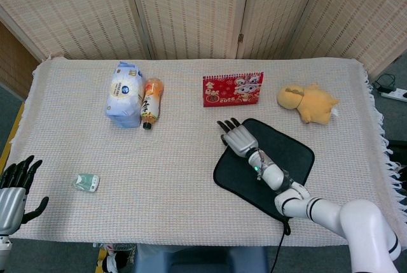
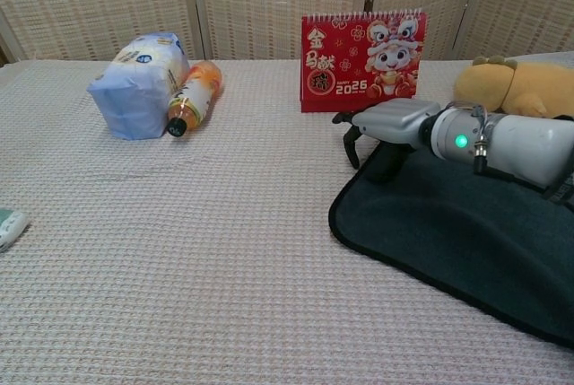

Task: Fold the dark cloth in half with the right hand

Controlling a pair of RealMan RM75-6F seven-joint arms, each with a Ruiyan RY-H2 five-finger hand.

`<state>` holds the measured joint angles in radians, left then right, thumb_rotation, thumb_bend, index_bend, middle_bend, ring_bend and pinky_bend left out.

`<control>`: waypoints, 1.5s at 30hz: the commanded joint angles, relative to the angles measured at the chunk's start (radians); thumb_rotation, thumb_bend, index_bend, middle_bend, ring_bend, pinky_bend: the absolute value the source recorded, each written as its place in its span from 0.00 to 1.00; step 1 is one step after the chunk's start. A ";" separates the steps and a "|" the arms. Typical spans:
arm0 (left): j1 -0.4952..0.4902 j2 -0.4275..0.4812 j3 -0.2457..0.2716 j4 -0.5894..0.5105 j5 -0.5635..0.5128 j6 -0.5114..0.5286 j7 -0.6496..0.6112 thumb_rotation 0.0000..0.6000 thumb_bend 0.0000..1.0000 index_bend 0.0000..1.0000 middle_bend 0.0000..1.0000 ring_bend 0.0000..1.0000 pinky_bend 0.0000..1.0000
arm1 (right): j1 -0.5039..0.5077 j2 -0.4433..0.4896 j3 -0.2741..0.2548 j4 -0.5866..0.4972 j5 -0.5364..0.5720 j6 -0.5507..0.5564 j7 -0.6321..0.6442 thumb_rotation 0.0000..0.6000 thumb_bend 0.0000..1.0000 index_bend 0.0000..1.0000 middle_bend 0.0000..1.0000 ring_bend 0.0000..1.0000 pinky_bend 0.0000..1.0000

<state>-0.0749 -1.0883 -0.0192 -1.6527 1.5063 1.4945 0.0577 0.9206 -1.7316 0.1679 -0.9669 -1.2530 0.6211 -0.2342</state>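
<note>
We have the right hand (image 1: 238, 138) low over the far-left corner of the cloth (image 1: 286, 158), palm down, fingers curled toward the hem and closed on nothing that we can see. In the chest view (image 2: 387, 125) the fingertips hang just past the cloth's edge while the thumb reaches down to the fabric, so we judge this to be the setup for pinching that corner; whether anything is already caught there, we cannot tell.

The cloth lies flat on the bench (image 1: 191, 177), at about 4 o'clock from the middle, turned so its corners point diagonally. That leaves the near-left edge free and the corner under our hand easy to lift.

Room matters next. The calendar (image 1: 233, 88) stands at 12 o'clock from the hand, near but apart. The plush (image 1: 308, 102) sits at 2 o'clock of the cloth, close to its far corner. We judge the safest fold carries the corner toward 4 or 5 o'clock, over the cloth itself, away from both.

Our left hand (image 1: 14, 190) waits at the bench's 8 o'clock edge, fingers spread, holding nothing.
</note>
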 commanded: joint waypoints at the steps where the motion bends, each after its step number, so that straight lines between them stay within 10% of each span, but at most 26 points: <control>1: 0.000 0.000 0.000 -0.001 0.000 -0.001 0.002 1.00 0.41 0.00 0.00 0.00 0.00 | -0.003 0.006 -0.006 -0.005 0.008 0.000 -0.010 1.00 0.41 0.48 0.04 0.00 0.00; 19: 0.002 -0.006 0.002 0.002 0.014 0.006 0.007 1.00 0.41 0.00 0.00 0.00 0.00 | -0.055 0.080 -0.038 -0.108 -0.002 0.088 -0.010 1.00 0.42 0.63 0.11 0.01 0.00; 31: 0.006 -0.011 0.004 -0.001 0.024 0.014 0.020 1.00 0.41 0.00 0.00 0.00 0.00 | -0.221 0.292 -0.192 -0.362 -0.151 0.269 0.025 1.00 0.42 0.64 0.12 0.01 0.00; 45: 0.005 -0.024 0.008 -0.001 0.026 0.006 0.051 1.00 0.41 0.00 0.00 0.00 0.00 | -0.349 0.372 -0.294 -0.361 -0.244 0.364 0.124 1.00 0.42 0.64 0.12 0.01 0.00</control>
<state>-0.0701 -1.1124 -0.0107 -1.6541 1.5323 1.5008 0.1090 0.5766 -1.3615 -0.1217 -1.3323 -1.4924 0.9813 -0.1157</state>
